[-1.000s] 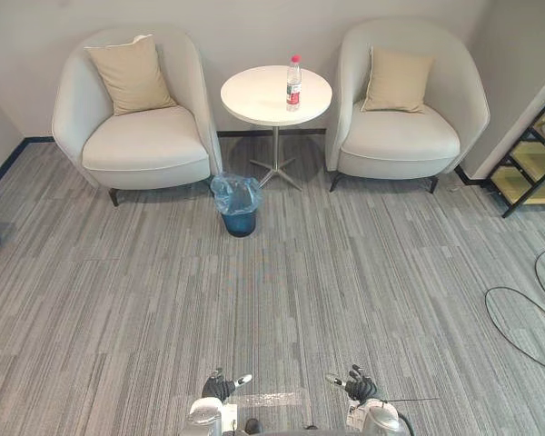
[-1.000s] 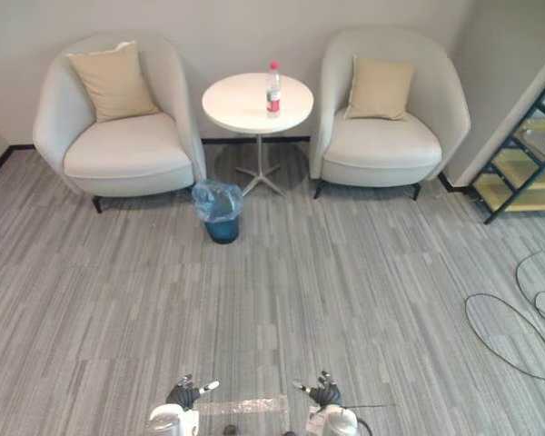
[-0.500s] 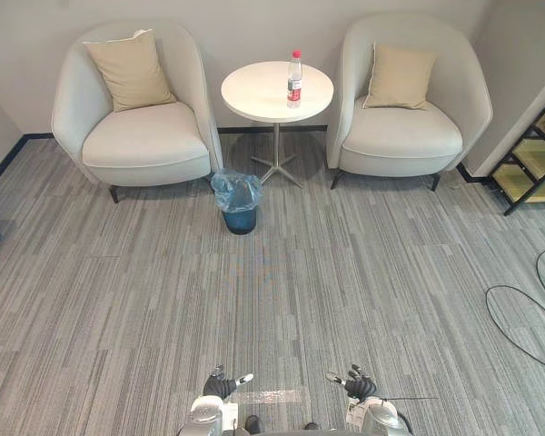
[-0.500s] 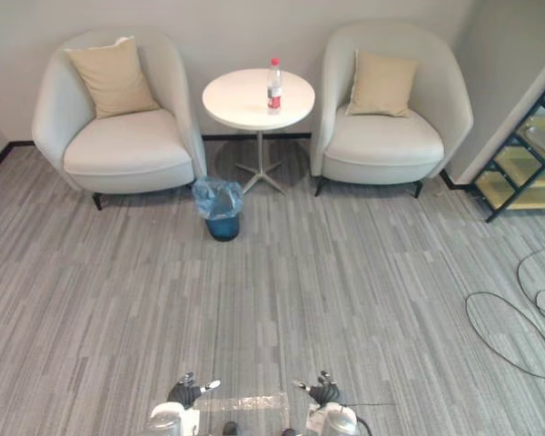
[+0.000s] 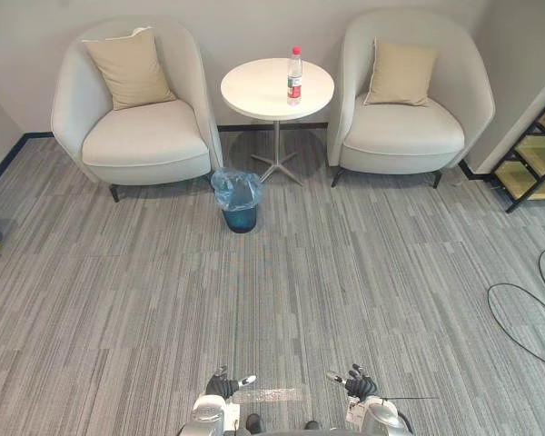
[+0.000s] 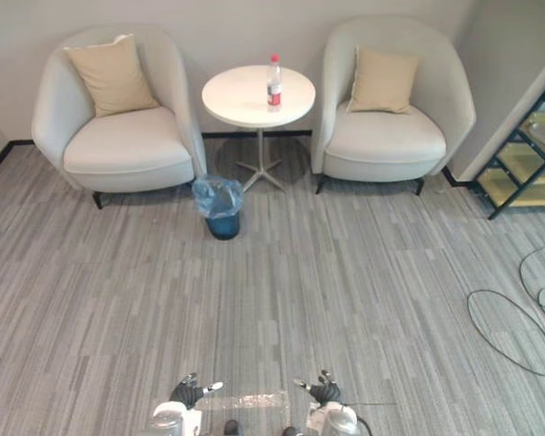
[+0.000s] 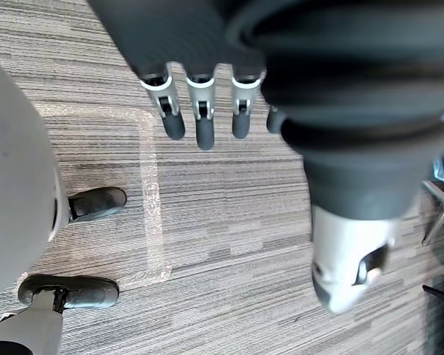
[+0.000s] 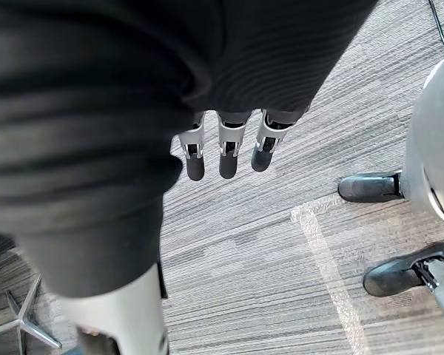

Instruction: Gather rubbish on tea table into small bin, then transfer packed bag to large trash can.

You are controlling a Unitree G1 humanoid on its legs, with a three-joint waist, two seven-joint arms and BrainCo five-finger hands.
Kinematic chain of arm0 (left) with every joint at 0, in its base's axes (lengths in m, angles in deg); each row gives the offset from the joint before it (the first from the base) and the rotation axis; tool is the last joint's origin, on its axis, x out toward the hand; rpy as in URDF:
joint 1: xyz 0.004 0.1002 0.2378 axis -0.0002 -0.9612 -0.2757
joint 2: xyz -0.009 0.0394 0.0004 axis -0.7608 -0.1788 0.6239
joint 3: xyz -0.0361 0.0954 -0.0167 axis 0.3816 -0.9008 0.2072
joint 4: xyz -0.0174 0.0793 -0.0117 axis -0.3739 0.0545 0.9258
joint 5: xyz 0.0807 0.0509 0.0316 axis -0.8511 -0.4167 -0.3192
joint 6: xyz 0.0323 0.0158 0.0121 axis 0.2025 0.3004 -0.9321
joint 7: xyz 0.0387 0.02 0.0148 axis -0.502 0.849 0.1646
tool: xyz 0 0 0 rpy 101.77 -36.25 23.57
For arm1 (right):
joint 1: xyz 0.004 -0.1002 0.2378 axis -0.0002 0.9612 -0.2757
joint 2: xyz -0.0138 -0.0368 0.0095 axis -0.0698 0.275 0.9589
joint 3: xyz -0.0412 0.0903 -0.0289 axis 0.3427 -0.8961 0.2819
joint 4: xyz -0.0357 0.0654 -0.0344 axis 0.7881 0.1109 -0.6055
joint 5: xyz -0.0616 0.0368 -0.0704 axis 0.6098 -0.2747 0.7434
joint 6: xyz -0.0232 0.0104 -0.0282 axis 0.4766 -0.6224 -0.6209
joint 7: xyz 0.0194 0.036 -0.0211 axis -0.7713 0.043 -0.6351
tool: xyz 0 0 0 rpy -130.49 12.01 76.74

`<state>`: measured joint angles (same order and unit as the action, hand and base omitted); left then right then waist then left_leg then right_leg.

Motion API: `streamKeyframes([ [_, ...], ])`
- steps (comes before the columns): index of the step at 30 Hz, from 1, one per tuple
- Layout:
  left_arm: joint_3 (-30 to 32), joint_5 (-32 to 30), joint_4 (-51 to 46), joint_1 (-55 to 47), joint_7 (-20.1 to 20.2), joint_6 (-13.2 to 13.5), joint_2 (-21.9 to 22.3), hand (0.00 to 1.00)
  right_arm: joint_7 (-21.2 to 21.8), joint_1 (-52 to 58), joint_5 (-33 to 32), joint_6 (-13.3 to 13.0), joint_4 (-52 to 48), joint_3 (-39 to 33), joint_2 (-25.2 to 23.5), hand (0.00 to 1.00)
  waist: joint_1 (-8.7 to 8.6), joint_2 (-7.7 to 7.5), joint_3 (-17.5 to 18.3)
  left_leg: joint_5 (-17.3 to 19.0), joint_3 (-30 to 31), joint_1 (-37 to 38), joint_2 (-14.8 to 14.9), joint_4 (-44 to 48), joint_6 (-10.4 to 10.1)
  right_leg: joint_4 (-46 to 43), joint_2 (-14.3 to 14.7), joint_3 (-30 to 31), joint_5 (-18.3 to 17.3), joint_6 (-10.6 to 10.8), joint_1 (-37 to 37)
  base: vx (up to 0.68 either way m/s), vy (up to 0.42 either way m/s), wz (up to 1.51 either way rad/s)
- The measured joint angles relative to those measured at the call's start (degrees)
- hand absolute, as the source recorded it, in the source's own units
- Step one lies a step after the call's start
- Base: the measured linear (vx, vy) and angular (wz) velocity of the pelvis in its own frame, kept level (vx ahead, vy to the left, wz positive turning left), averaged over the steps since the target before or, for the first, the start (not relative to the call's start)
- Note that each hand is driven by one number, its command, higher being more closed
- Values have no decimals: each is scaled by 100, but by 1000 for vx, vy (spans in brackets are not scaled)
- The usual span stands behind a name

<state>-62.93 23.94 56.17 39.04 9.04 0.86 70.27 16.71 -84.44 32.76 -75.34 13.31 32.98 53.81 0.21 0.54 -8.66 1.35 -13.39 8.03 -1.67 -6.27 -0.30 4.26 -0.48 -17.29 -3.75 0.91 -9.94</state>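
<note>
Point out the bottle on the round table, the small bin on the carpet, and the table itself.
bottle (image 5: 294, 74): left eye view, middle of its body.
small bin (image 5: 241, 222): left eye view, on its dark lower wall.
round table (image 5: 259, 89): left eye view, on the bare white tabletop.

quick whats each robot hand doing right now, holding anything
Left robot hand: open, fingers straight, holding nothing.
Right robot hand: open, fingers straight, holding nothing.
</note>
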Motion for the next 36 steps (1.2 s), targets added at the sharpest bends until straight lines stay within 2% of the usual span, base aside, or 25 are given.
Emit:
streamKeyframes([
  [4,1,2,-16,37,1,-9,-31,0,-30,1,-191,-24,-43,-4,7,0,-5,-59,-48,199,170,-314,36,413,-14,-279,-30,-78,-236,-84,204,2,-27,20],
  [6,8,1,-153,78,2,-9,-68,0,-30,14,-216,-28,-61,-5,10,0,33,-130,-109,684,194,-859,179,1535,-73,-557,-51,-123,-425,-143,339,94,-58,18],
  [8,74,2,-318,78,3,-8,-91,0,-30,38,-250,-23,-112,-7,7,0,39,-172,-156,904,122,-1431,331,2942,-81,-688,-71,-111,-556,-206,279,104,-65,-7],
  [9,133,9,-497,65,0,-8,-85,0,-30,143,-363,-30,-282,-4,12,0,105,-149,-221,902,43,-1756,527,3979,-76,-760,-52,16,-668,-273,132,120,-44,-35],
  [11,165,17,-578,76,-2,-3,-79,0,-32,186,-395,-33,-361,1,17,0,227,-101,-290,951,-26,-2037,752,4866,-65,-802,-29,184,-857,-425,-17,133,35,-60],
  [12,266,20,-639,77,0,-3,-34,0,-44,195,-400,-38,-415,-4,52,0,242,-23,-286,1169,-24,-2193,821,5061,-93,-835,-30,307,-959,-472,-83,159,64,-57],
  [14,301,68,-685,117,-1,-4,4,0,-52,194,-398,-42,-404,-1,130,0,252,1,-311,1287,-37,-2525,788,4722,-101,-830,-108,476,-1061,-517,-133,200,63,-44],
  [15,302,125,-757,115,1,-1,8,0,-62,192,-398,-41,-403,-3,150,0,289,-13,-323,1230,-51,-2636,696,4208,-121,-837,-212,498,-1093,-443,-139,359,121,-44],
  [17,289,132,-783,117,3,-2,26,0,-72,200,-396,-12,-403,-2,156,0,311,-12,-331,739,-37,-2702,401,2829,-179,-763,-368,602,-1195,-293,-320,413,153,-34],
  [18,273,131,-793,73,1,-3,60,0,-71,209,-391,-13,-405,5,170,0,326,37,-301,294,-15,-2637,264,2050,-237,-695,-390,683,-1256,-175,-385,444,190,-50],
  [19,264,134,-812,70,2,1,76,0,-69,204,-382,-8,-371,43,194,0,407,15,-278,-350,58,-2567,151,1874,122,-656,-460,887,-1331,-50,-467,448,175,-42],
  [20,275,133,-800,105,-2,-9,70,0,-66,179,-378,-6,-361,86,162,0,382,-64,-226,-221,25,-2578,23,1862,225,-704,-572,938,-1306,-44,-456,501,159,-18],
  [21,277,134,-779,173,0,-10,33,0,-47,150,-367,-13,-403,118,115,0,335,-126,-231,-108,-36,-2594,-49,1991,336,-1045,-704,1086,-1223,89,-297,427,114,9],
  [23,267,132,-680,151,-3,-31,53,0,-44,159,-331,3,-401,116,53,0,356,-178,-223,190,-134,-2410,-82,2130,401,-1923,-781,1512,-1152,182,-46,557,185,-6],
  [24,218,129,-645,133,-3,-53,44,0,-39,160,-292,7,-394,123,25,0,341,-186,-229,295,-201,-2096,-88,2049,435,-2823,-807,1730,-967,475,230,646,223,-29],
  [25,119,129,-596,98,-11,-68,22,0,-16,178,-184,9,-391,151,-6,0,323,-182,-235,405,-230,-1584,-89,1871,463,-3969,-801,1910,-682,890,524,512,167,-36],
  [26,52,127,-567,67,-9,-70,-33,0,8,182,-149,5,-389,222,-3,0,301,-168,-241,473,-214,-1232,-84,1723,453,-4689,-812,1899,-700,1007,727,462,124,-47],
  [28,-27,121,-480,73,-15,-73,-80,0,56,186,-134,-12,-451,269,52,0,255,-90,-228,679,-165,-463,-33,1283,336,-5903,-931,1449,-981,585,1289,365,72,-37],
  [29,-135,127,-375,120,-17,-71,-131,0,71,164,-129,-15,-516,281,88,0,225,-34,-271,696,-163,-125,17,1117,325,-6068,-1020,1076,-1218,232,1599,828,-194,52],
  [30,-142,129,-281,186,-14,-62,-136,0,83,71,58,-28,-702,271,120,0,-22,-11,-312,711,97,255,437,1057,297,-3876,-675,1025,-1225,158,2585,874,-273,82],
  [31,-151,124,-293,106,-13,-54,-152,0,81,136,61,-29,-686,277,100,0,-24,-112,-275,826,161,316,374,1071,81,-2618,-522,1440,-259,163,2413,812,-345,105],
  [32,-132,123,-243,105,-6,-52,-202,0,83,171,57,-57,-655,272,31,0,-3,-400,-326,1068,266,550,270,1087,-262,-2583,-644,1562,18,99,2379,358,-242,30],
  [33,-97,125,-186,132,-13,-52,-124,0,82,58,59,-49,-589,274,91,0,46,-229,-388,1185,291,591,430,1115,-373,-2718,-543,1539,-81,62,2394,276,-215,12],
  [35,-86,123,-186,188,-6,-36,23,0,84,52,56,-66,-597,280,254,0,22,42,-329,1218,301,428,671,1159,-420,-2522,-303,1539,-163,53,2411,286,-235,-6],
  [36,-21,124,-168,188,-4,-37,71,0,85,30,56,-60,-610,271,279,0,11,109,-339,1278,330,389,794,1312,-444,-2525,-172,1455,-312,-9,2405,283,-227,1],
])
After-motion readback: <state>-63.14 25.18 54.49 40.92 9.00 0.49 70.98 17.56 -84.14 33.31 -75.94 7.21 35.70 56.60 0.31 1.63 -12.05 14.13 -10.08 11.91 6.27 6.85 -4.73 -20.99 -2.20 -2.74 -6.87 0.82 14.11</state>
